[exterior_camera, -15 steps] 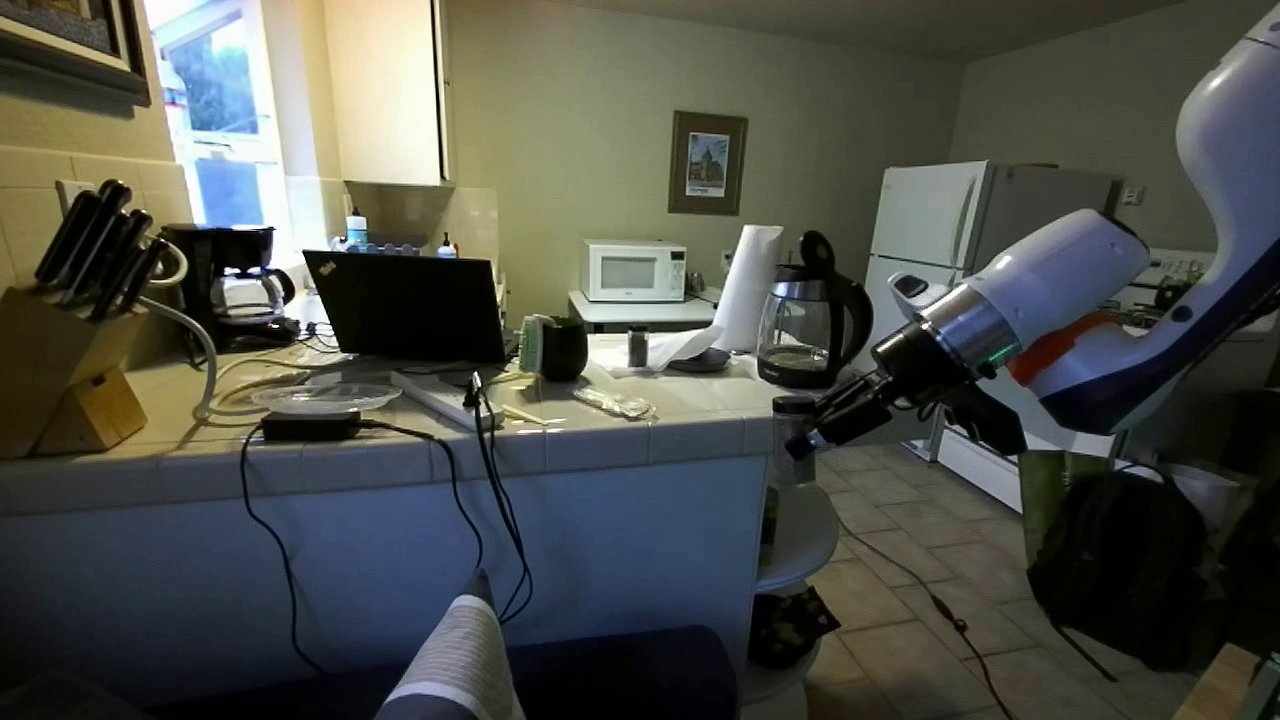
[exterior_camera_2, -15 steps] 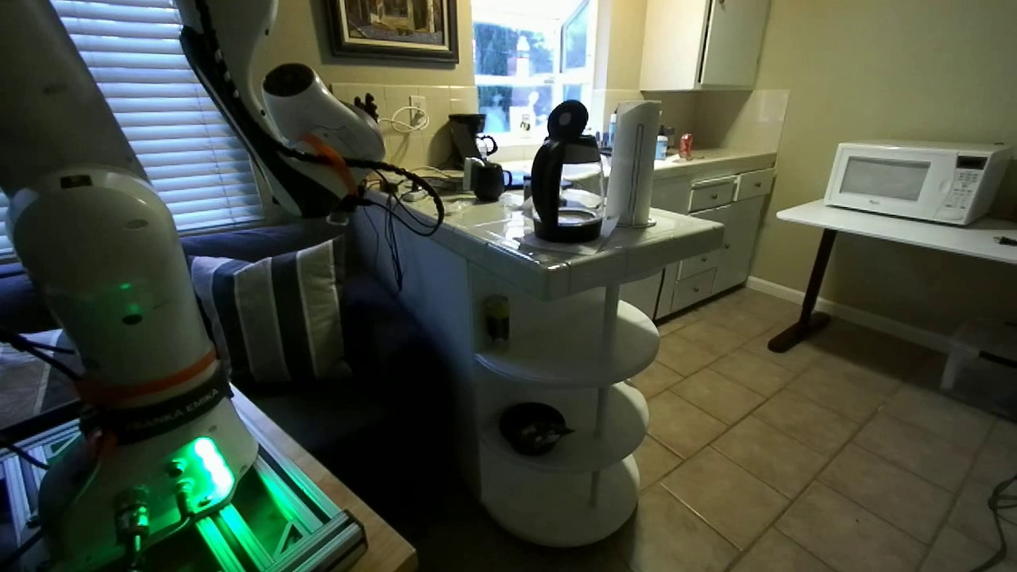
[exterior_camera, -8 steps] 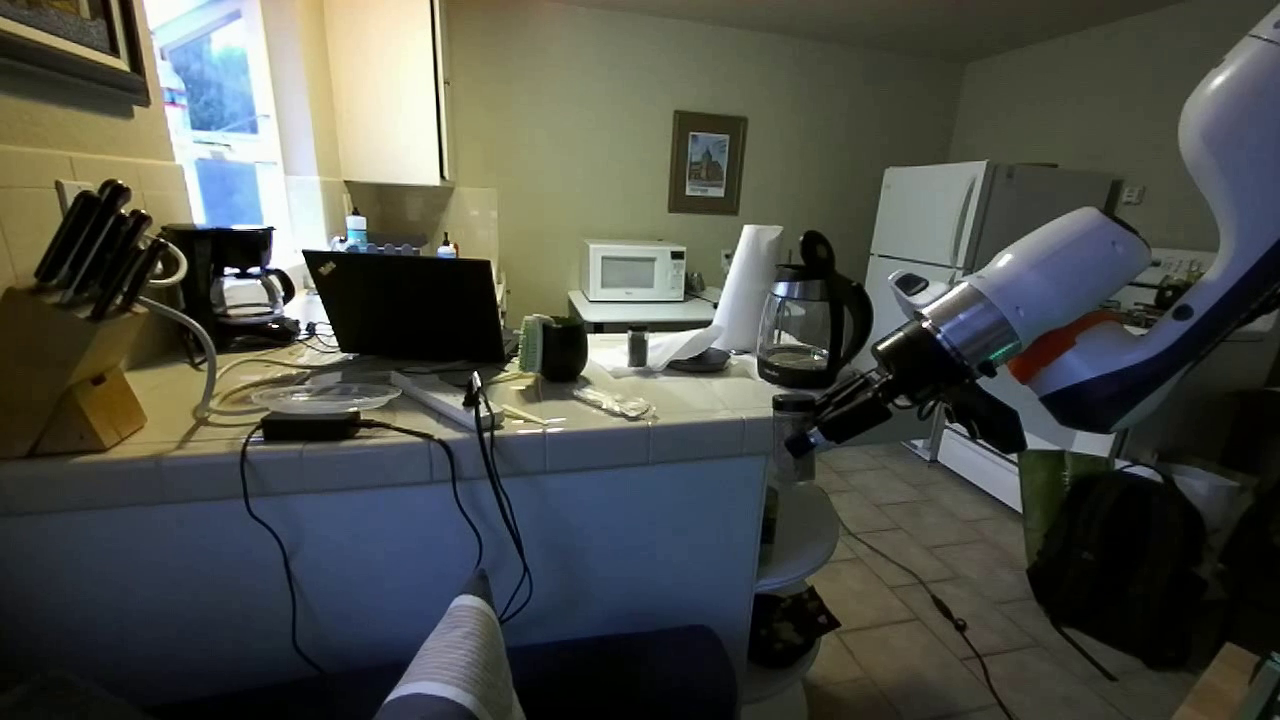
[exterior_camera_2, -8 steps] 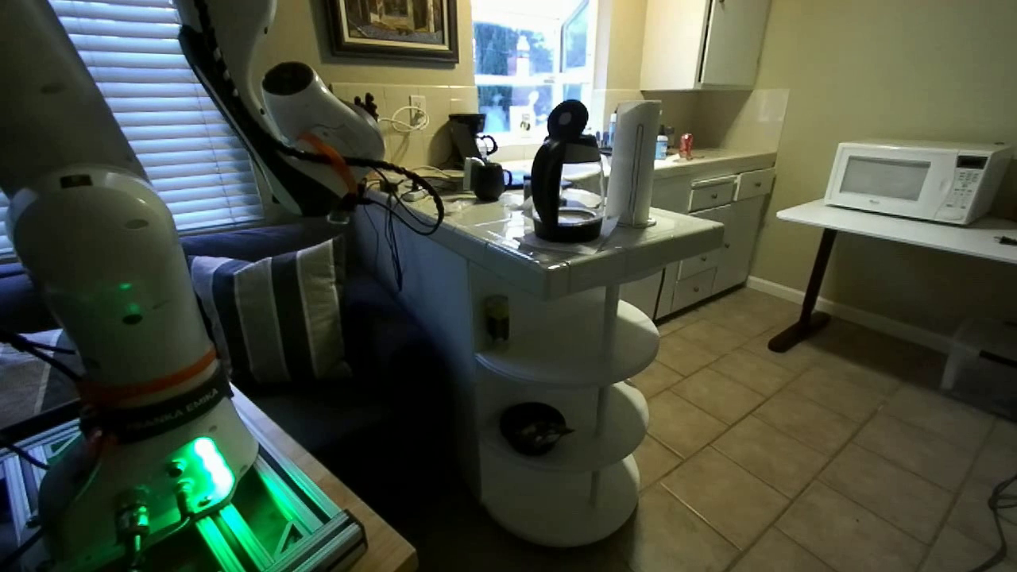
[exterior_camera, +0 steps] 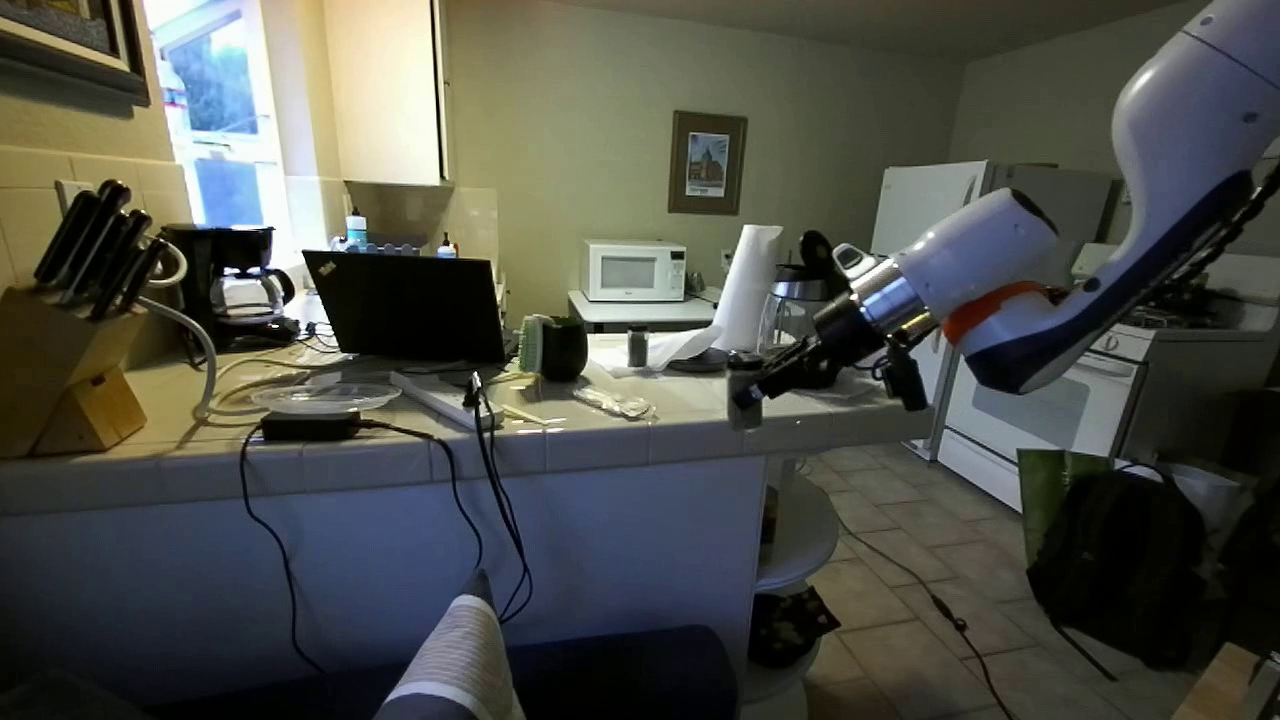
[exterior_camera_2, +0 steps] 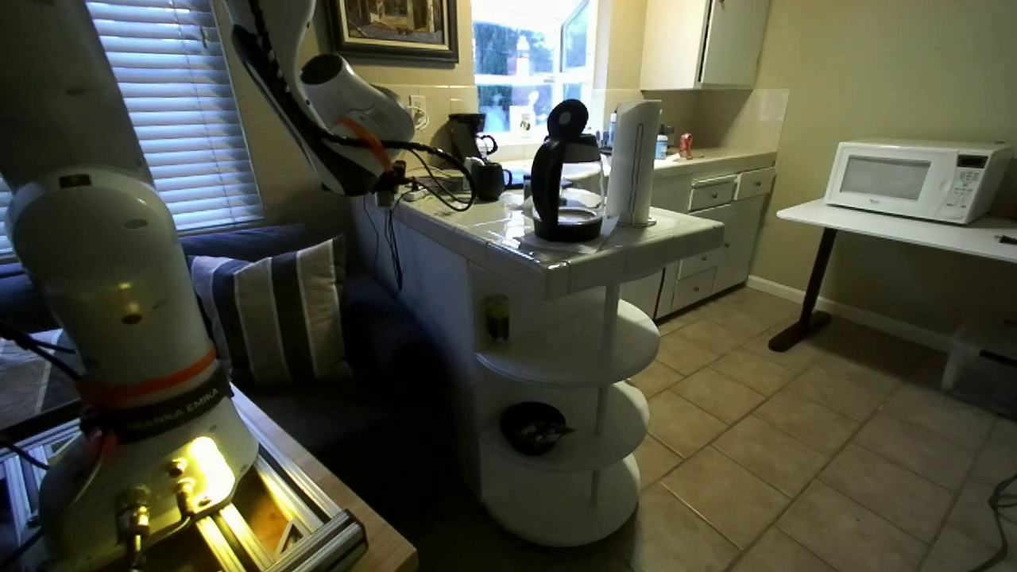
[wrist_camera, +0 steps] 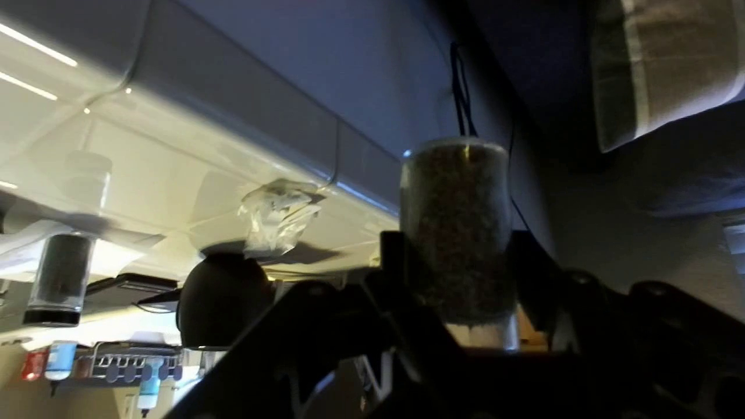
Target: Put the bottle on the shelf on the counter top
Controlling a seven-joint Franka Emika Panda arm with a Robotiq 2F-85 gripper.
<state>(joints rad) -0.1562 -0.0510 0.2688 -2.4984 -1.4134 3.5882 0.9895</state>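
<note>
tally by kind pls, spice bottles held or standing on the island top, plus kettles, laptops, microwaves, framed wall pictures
Spice bottles: 2 (held bottle, standing bottle)
Glass kettle: 1
Laptop: 1
Microwave: 1
Framed pictures: 2 (window-side picture, far-wall picture)
Total: 7

Counter top [exterior_camera: 690, 410] lies bare beside crumpled plastic [exterior_camera: 612, 402]; kettle [exterior_camera_2: 550, 187] obstructs one end.

In an exterior view, a bright white-framed window [exterior_camera: 218, 120] glows at the upper left, with a tall, pale cream cupboard [exterior_camera: 383, 90] to its right. A brown-framed picture [exterior_camera: 707, 162] hangs on the plain beige wall [exterior_camera: 570, 130], upper centre. In an exterior view, white slatted blinds [exterior_camera_2: 199, 143] hang at the upper left, above a dark blue upholstered seat [exterior_camera_2: 381, 342]; tan square floor tiles [exterior_camera_2: 794, 453] spread across the lower right in dim light.
</note>
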